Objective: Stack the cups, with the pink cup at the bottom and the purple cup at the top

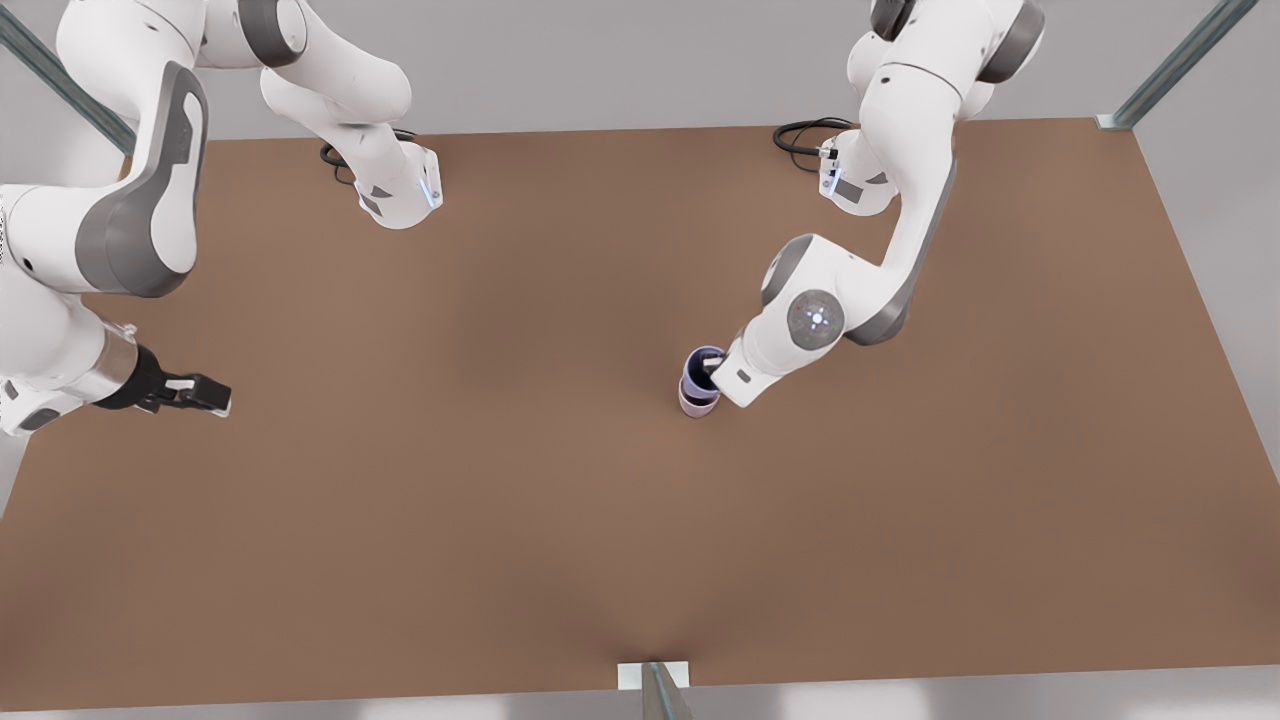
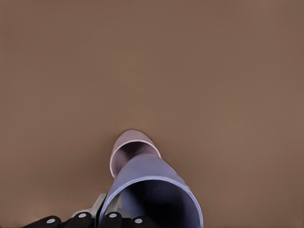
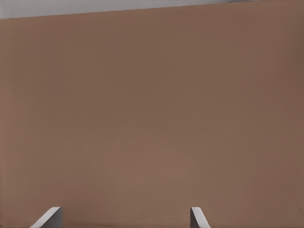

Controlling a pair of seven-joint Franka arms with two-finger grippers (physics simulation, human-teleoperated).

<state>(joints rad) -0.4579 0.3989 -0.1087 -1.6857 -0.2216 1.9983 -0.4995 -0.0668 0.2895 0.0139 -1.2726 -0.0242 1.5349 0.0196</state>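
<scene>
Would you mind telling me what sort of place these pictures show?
Most likely a simulated robot test bench: a bare brown table framed by metal struts, with the purple cup held over the pink cup by the left gripper, while the right gripper waits open.

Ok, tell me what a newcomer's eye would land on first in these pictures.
First, the purple cup near the middle of the brown table, held over the pink cup, with the left gripper closed on its rim. Next, the right gripper waiting open at the front view's left edge, above bare tabletop.
</scene>
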